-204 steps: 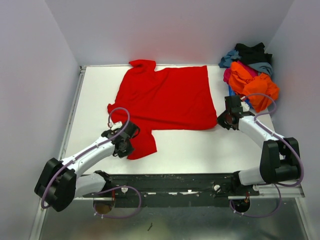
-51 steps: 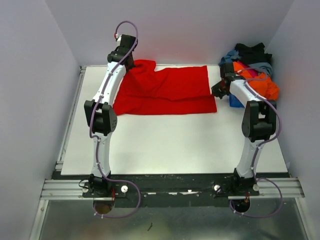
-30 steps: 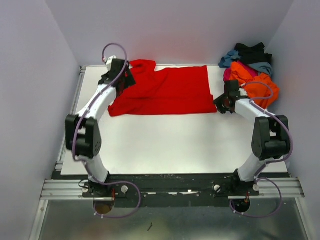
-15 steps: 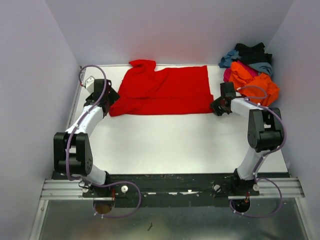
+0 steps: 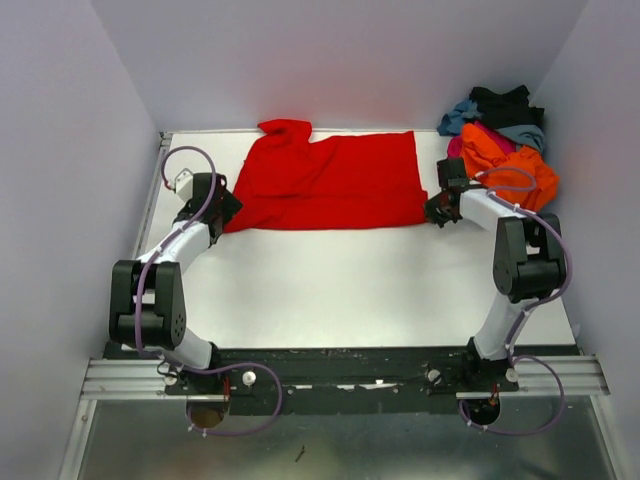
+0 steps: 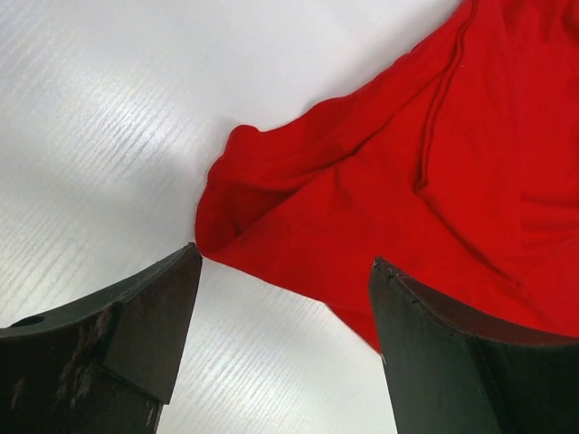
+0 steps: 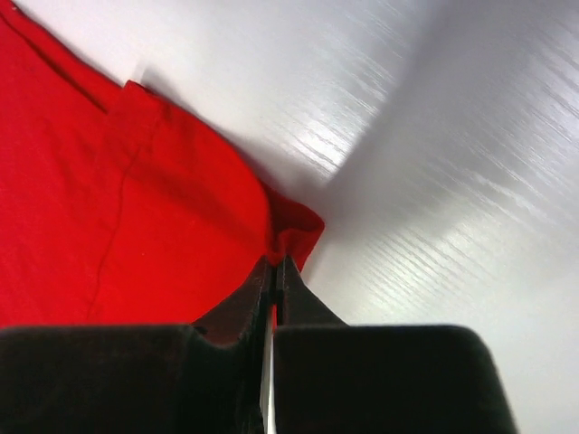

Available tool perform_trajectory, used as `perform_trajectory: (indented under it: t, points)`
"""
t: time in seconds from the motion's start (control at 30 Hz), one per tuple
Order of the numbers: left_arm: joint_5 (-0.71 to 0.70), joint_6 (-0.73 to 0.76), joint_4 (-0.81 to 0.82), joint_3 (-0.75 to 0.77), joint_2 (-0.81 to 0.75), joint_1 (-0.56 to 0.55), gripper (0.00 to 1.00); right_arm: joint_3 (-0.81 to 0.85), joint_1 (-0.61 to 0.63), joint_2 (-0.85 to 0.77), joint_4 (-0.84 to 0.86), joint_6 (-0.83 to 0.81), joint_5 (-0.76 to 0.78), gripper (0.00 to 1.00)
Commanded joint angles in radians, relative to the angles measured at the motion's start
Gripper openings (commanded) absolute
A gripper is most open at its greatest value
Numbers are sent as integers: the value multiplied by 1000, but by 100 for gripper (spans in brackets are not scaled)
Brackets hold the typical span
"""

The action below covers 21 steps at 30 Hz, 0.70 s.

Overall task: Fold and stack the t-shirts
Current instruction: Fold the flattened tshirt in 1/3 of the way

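Note:
The red t-shirt (image 5: 325,185) lies doubled over at the back of the white table (image 5: 330,290). My left gripper (image 5: 218,208) sits at its near left corner. In the left wrist view that gripper (image 6: 285,262) is open, and the bunched corner of the red t-shirt (image 6: 407,163) reaches just between the fingertips (image 6: 145,312). My right gripper (image 5: 435,212) is at the near right corner. In the right wrist view it (image 7: 274,264) is shut, pinching a small fold of the red t-shirt (image 7: 109,199). The other t-shirts (image 5: 505,150) are heaped at the back right.
The heap shows an orange shirt (image 5: 500,165) at the front, with black (image 5: 508,100) and grey-blue cloth behind. Walls close in the table at the back and both sides. A metal rail (image 5: 148,220) runs along the left edge.
The red t-shirt, flat earlier, is now doubled over. My left arm has moved away from me, from nearer the front to the shirt's near left corner. My right gripper has shut on the near right corner.

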Motion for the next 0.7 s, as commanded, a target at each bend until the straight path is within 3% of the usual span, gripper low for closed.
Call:
perform_trajectory:
  t: [0.0, 0.07, 0.33, 0.5, 0.67]
  points:
    - [22, -36, 73, -20, 12, 6, 83, -44, 6, -62, -46, 16, 74, 5]
    - [29, -59, 68, -16, 30, 6, 83, -54, 6, -79, -45, 0, 73, 1]
    - [14, -116, 76, -47, 46, 5, 72, -93, 9, -108, -6, -40, 83, 1]
    - [-48, -72, 39, -52, 24, 6, 66, -99, 9, -128, -2, -44, 97, 1]
    - [29, -30, 54, -30, 85, 6, 59, -99, 9, -130, 0, -50, 91, 1]
